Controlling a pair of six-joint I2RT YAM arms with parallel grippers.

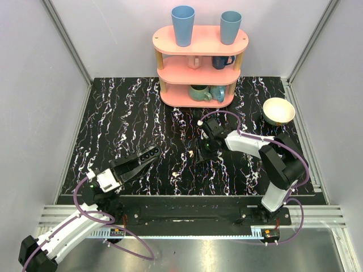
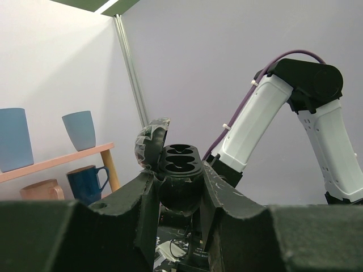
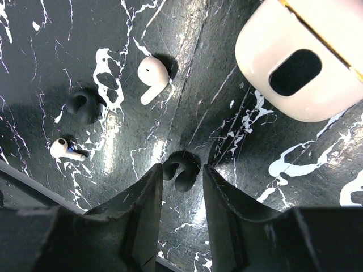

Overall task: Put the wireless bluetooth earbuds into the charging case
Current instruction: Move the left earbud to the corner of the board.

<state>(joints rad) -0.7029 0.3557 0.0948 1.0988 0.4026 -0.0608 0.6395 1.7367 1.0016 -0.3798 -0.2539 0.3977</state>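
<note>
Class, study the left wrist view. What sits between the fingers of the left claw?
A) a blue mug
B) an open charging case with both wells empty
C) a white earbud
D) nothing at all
B: the left claw is shut on the charging case, which is open, and both of its wells are empty.

The black marbled table [image 1: 113, 124] carries a pink shelf [image 1: 198, 101], a cream bowl [image 1: 279, 111] and two white earbuds [image 3: 152, 78].
</note>
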